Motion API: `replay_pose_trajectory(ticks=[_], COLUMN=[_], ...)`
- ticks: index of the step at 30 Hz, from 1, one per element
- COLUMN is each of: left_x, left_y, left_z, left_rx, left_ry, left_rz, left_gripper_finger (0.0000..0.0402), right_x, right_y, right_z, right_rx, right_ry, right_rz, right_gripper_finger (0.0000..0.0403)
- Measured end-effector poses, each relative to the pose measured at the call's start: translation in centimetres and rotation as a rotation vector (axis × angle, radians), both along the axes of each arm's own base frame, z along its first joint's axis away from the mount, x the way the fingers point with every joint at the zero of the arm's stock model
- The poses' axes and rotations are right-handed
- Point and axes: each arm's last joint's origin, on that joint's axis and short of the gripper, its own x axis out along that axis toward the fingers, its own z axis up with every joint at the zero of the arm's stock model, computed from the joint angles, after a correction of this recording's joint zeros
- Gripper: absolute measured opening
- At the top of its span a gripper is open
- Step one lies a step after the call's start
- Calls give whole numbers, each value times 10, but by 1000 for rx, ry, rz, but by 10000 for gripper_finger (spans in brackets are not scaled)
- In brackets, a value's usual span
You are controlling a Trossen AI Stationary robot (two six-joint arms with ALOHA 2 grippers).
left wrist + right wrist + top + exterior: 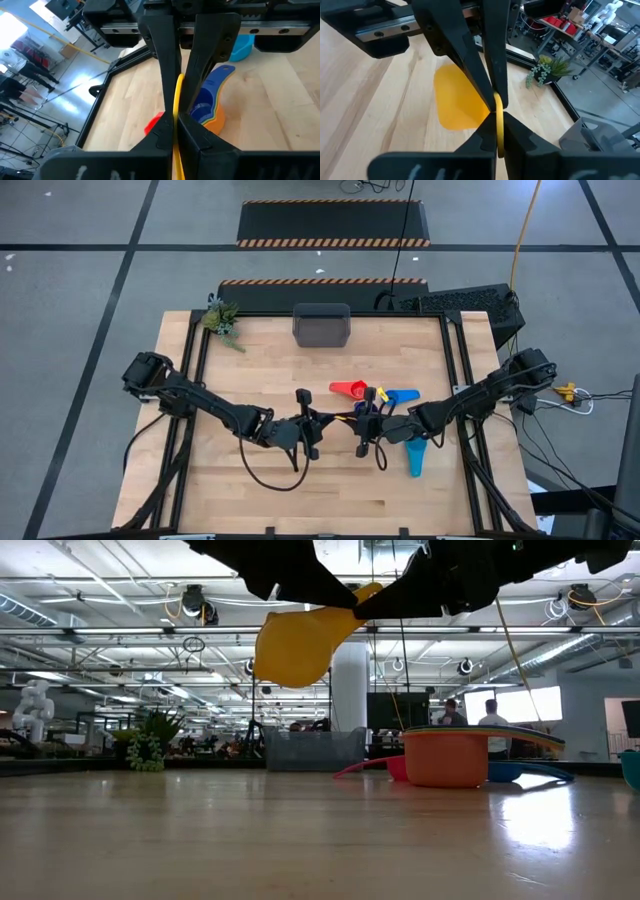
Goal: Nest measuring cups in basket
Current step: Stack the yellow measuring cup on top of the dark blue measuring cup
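Observation:
A yellow measuring cup (295, 645) hangs high over the table's middle, with my left gripper (326, 423) and my right gripper (350, 423) both shut on its handle, fingertips facing each other. On the table to the right lie a red cup (347, 389), a blue cup (403, 395) and a cyan cup (415, 455). An orange cup (447, 755) stands there on its base with a dark blue one (220, 75) nested in it. The dark grey basket (321, 326) stands at the far edge. My left gripper pinches the yellow cup's flat handle (177, 107) between its two fingers, coming nearly level from the table's left. The cup is lifted clear, its bowl (290, 650) hanging lower on the left side. My right gripper pinches the same handle (499, 122) between its two fingers, coming nearly level from the table's right. The yellow bowl (457, 100) shows beyond its fingertips, clear of the table.
A small green plant (222, 320) stands at the far left corner. Black rails run along the table's left and right sides (455, 370). Bare wood lies on the near half and the left half of the table.

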Motion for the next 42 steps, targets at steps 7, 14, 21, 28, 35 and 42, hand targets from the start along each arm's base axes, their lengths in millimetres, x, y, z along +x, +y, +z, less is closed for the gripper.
replay_pose_trajectory(ticks=[7, 14, 21, 28, 35, 42], left_x=[-5, -22, -40, -43, -45, -46], left_y=[-8, -27, -28, -27, -27, -27], left_z=[2, 22, 42, 37, 28, 24], left_rx=[-3, 2, -79, -171, -259, -356], left_ry=[-33, -101, -174, -169, -131, -109], left_rz=[76, 87, 189, 233, 236, 228], left_gripper_finger=[164, 287, 279, 231, 194, 167], right_x=[-4, -26, -57, -81, -97, -110], right_y=[0, 4, 15, 22, 26, 28], right_z=[1, 13, 24, 28, 31, 32], right_rx=[-18, -61, -173, -258, -366, -509], right_ry=[34, 116, 195, 250, 301, 318], right_rz=[10, 25, 47, 61, 132, 107], right_gripper_finger=[1, 1, 0, 0, 0, 0])
